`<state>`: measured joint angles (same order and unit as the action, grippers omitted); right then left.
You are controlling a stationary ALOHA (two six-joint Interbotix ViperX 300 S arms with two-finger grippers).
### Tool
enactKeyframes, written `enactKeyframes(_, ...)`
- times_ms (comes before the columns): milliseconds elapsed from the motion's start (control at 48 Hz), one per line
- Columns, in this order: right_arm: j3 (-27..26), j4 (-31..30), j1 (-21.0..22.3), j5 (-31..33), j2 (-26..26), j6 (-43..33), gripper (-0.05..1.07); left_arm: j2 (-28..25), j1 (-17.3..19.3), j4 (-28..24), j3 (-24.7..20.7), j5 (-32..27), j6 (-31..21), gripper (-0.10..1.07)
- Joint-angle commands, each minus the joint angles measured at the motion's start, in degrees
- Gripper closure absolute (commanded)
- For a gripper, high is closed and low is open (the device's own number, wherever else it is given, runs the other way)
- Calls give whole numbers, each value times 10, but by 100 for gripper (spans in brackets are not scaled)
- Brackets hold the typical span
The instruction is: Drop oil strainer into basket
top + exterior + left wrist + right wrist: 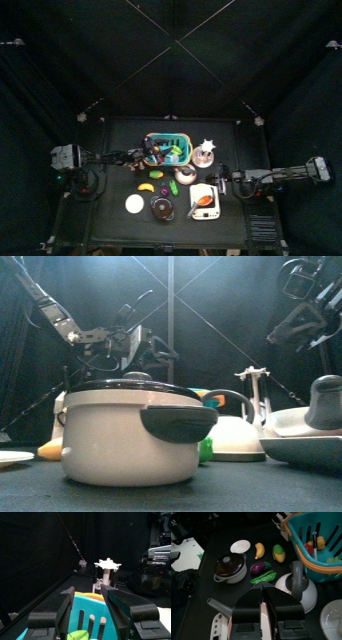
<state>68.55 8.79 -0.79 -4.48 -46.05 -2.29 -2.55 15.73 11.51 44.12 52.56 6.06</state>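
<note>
1. One teal basket [314, 542].
2. One lidded pot [228, 568].
3. One kettle [299, 588].
4. One white plate [240, 546].
5. One banana [260, 550].
6. One eggplant [260, 567].
7. One green pea pod [264, 577].
8. Two black robot arms.

l gripper [90, 609] open, r gripper [262, 607] nearly closed
</note>
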Motion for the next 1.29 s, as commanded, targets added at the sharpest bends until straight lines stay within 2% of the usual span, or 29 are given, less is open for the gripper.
enactKeyframes(0, -7, 2, 1, -3, 2, -1, 86, 11, 0, -2, -6, 2, 1, 14)
enactKeyframes(438, -6, -2, 5, -4, 2, 0, 86, 13, -2, -5, -6, 2, 0, 14)
enactKeyframes(729, -6, -7, 24, -4, 2, 1, 86, 31, -71, -37, 6, -13, 1, 14)
enactKeyframes(875, -7, -7, 29, -4, 2, 1, 86, 54, -92, -39, 12, -54, 0, 14)
enactKeyframes(1062, -10, -3, 28, -4, 1, -1, 86, 96, -128, -32, 31, -144, -1, 15)
enactKeyframes(1271, -8, 18, 19, 7, -3, -1, 86, 137, -162, 23, 55, -215, -1, 15)
